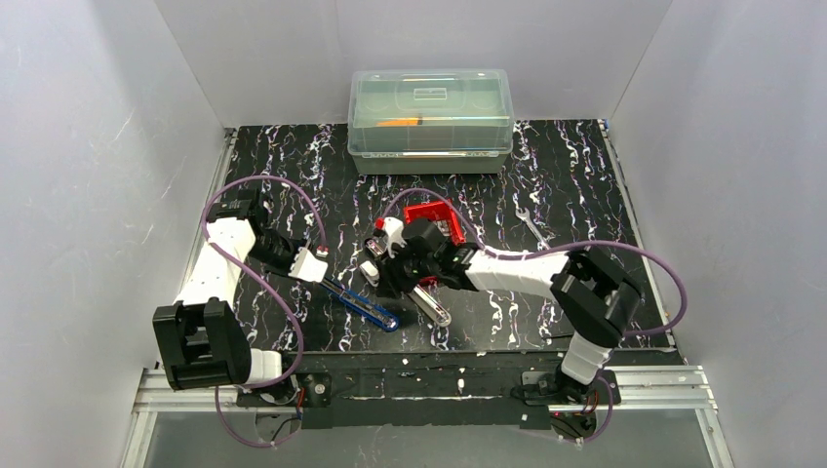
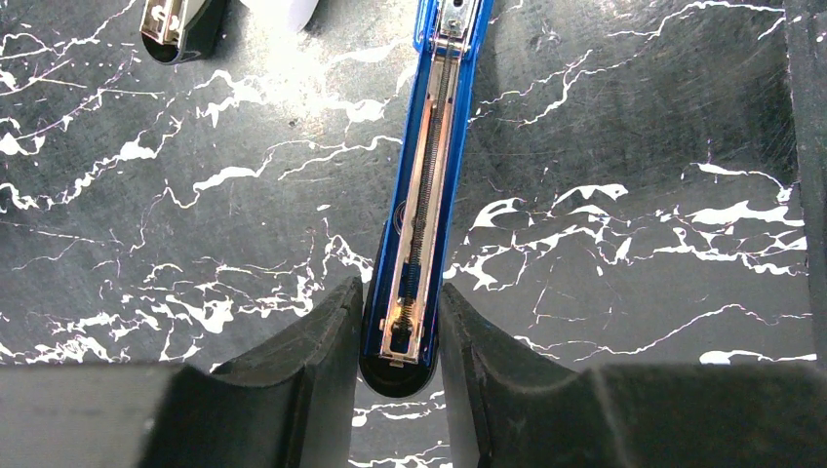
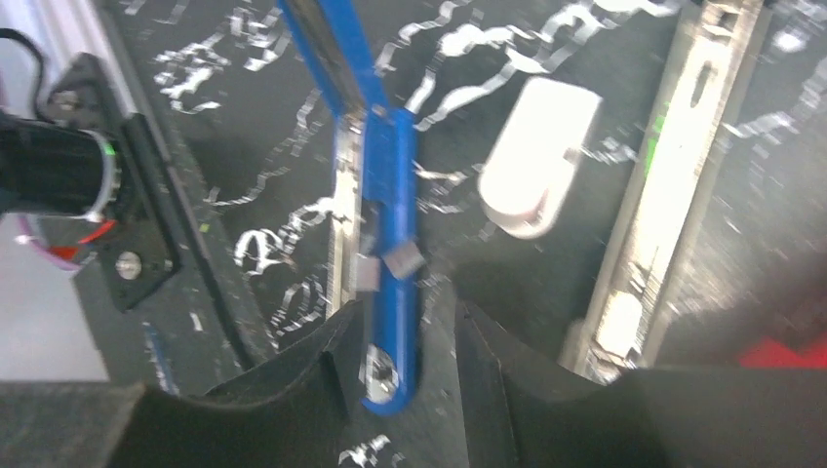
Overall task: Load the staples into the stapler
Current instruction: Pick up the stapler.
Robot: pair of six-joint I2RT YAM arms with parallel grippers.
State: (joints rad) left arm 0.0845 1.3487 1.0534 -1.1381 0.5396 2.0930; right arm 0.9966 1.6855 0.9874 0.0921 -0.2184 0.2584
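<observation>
A blue stapler (image 1: 363,305) lies open on the black marbled mat, its silver rail and spring (image 2: 426,185) showing. My left gripper (image 1: 325,276) is shut on its near end (image 2: 398,331), one finger on each side. My right gripper (image 1: 387,280) hovers over the stapler's other end (image 3: 390,292), jaws apart, with a gap on the right side. Two small silvery-grey pieces that look like staples (image 3: 385,265) sit on the blue stapler just beyond the right fingers. The right wrist view is blurred.
A second stapler with an open silver rail (image 1: 430,304) (image 3: 663,185) lies right of the blue one. A small white piece (image 3: 538,168) lies between them. A red object (image 1: 435,219), a wrench (image 1: 531,226) and a clear lidded box (image 1: 430,119) lie further back.
</observation>
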